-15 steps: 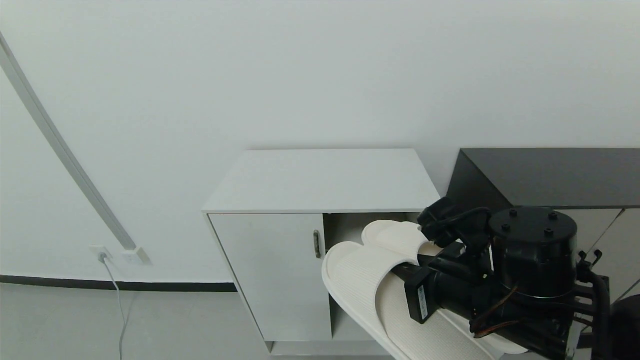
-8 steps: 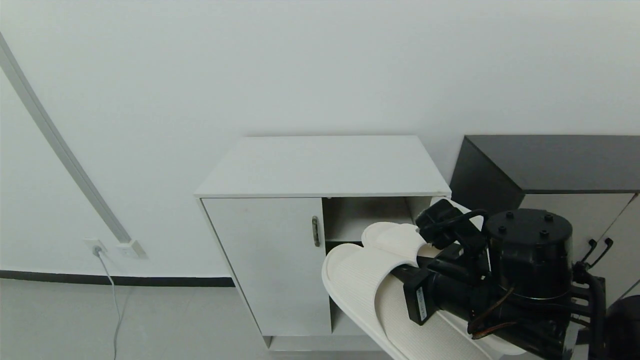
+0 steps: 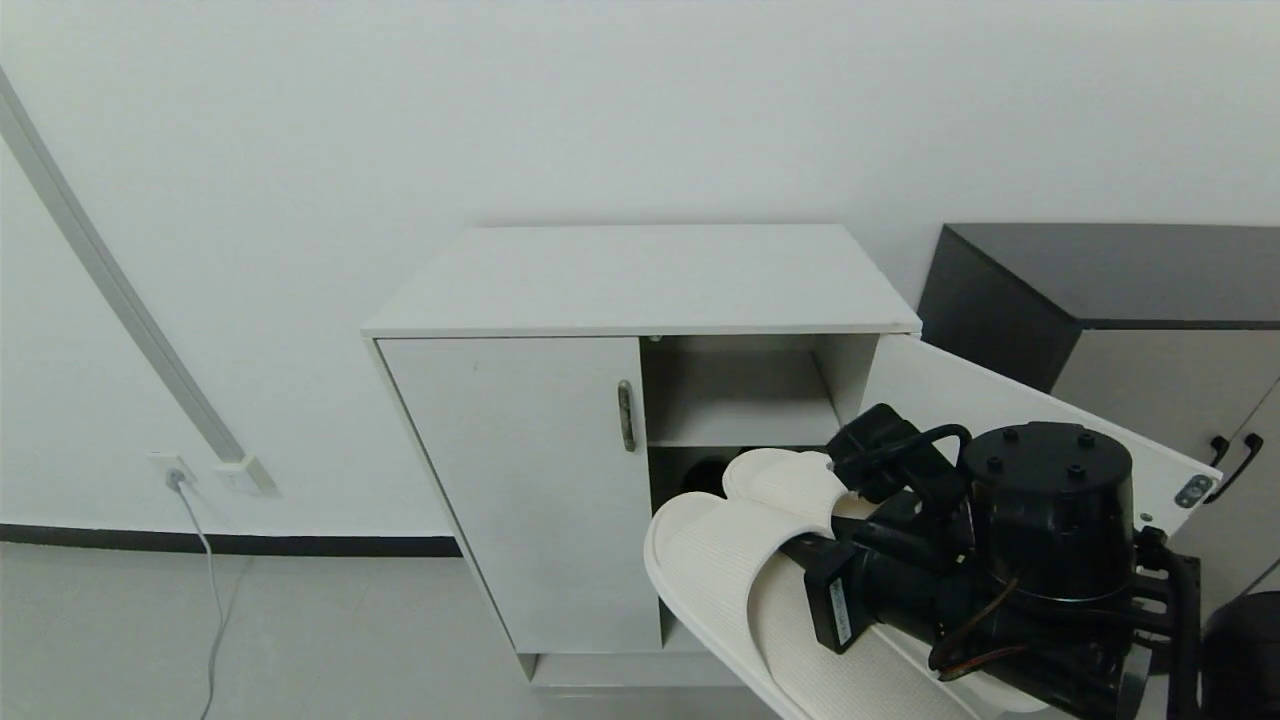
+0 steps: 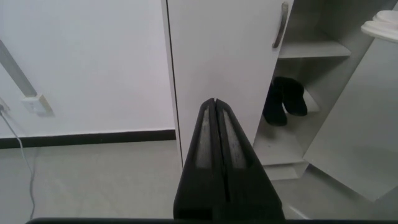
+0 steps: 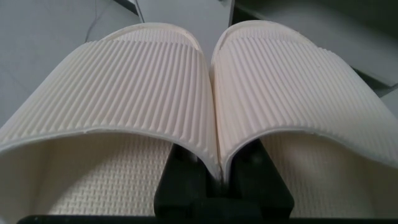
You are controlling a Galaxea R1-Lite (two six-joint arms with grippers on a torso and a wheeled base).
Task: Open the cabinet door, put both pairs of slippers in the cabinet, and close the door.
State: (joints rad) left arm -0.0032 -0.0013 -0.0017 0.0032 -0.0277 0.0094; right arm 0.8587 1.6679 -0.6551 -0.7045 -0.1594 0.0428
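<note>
Nearest to us, the right pincer (image 5: 217,177) is clamped on the white slippers (image 5: 143,81). It pinches the two inner strap edges together, so the pair rides side by side with toes pointing ahead. The left pincer (image 4: 214,112) is pressed fully together with nothing in it, low in front of the shut door (image 3: 510,480).

Beyond the toes stands the cabinet (image 3: 640,280). Its open door (image 3: 980,410) is swung out on the right, close by the right arm. Inside, a shelf (image 3: 740,430) splits the space. Below it, on a second shelf, sits a dark pair (image 4: 284,99), which we take for the other slippers, already stowed.

We judge the risks lie in the entry. The grip is on thin strap edges only, so one slipper may slide out if a toe catches the shelf lip or the edge of the shut door. Going in low could shove the dark pair. The arm could also nudge the open door inward against itself.

We find no writing we can read on slippers or cabinet.
</note>
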